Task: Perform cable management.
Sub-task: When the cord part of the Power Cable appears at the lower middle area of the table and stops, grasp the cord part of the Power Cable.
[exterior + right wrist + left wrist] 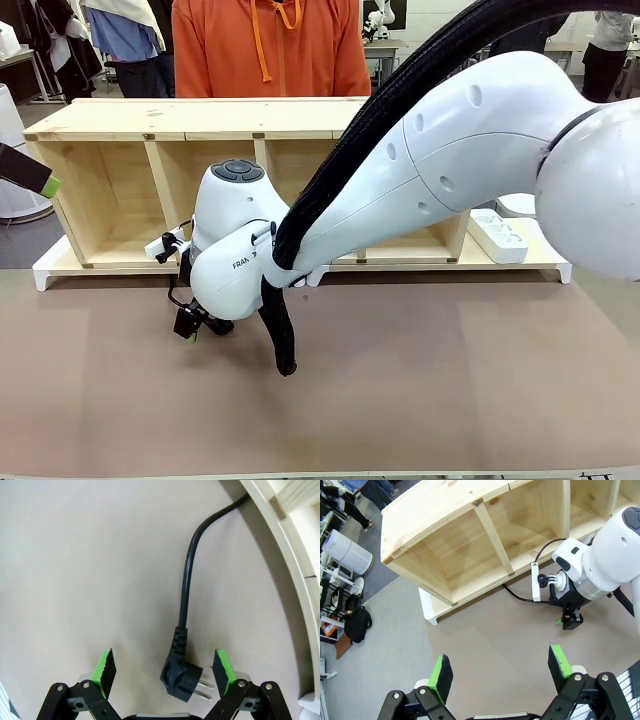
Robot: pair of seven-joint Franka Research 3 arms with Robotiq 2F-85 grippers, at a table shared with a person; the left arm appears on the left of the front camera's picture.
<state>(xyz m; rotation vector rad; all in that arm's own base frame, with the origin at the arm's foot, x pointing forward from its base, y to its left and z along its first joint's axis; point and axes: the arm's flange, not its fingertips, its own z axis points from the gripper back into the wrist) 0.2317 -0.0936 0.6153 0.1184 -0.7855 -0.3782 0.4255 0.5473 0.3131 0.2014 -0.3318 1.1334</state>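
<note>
The cable (186,585) is a glossy black cord lying on the brown table and running off under the wooden shelf's edge. Its black plug (179,677), metal pins showing, rests on the table between the fingers of my right gripper (165,672), which is open and just above it, touching nothing. From the left wrist view a stretch of cable (517,596) runs along the shelf's foot toward the right gripper (570,621). My left gripper (500,672) hangs open and empty high over the table's left part. In the front view the right gripper (195,322) is low in front of the shelf.
A long wooden shelf (200,118) with open compartments lies along the far side on a white base. A white power strip (497,235) sits at its right end. A person in an orange hoodie (270,50) stands behind it. The brown table (420,390) stretches in front.
</note>
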